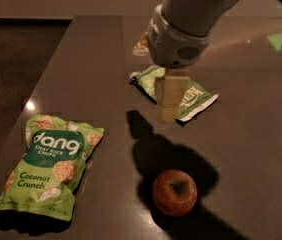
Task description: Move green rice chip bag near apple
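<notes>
pincer [170, 103], clench unclear, hangs over one kettle bag [195, 98]; one green rice chip bag [53, 166], one apple [175, 192].

Robot test room, end effector [169, 115] over table [96, 59]

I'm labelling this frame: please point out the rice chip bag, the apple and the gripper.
rice chip bag [51, 171]: camera view, middle of its front.
apple [175, 194]: camera view, red skin below the stem.
gripper [169, 113]: camera view, lower end, hanging over the flat green bag [195, 96].

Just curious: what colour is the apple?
The apple is red, camera view; hand hovers over smaller green bag.
</notes>
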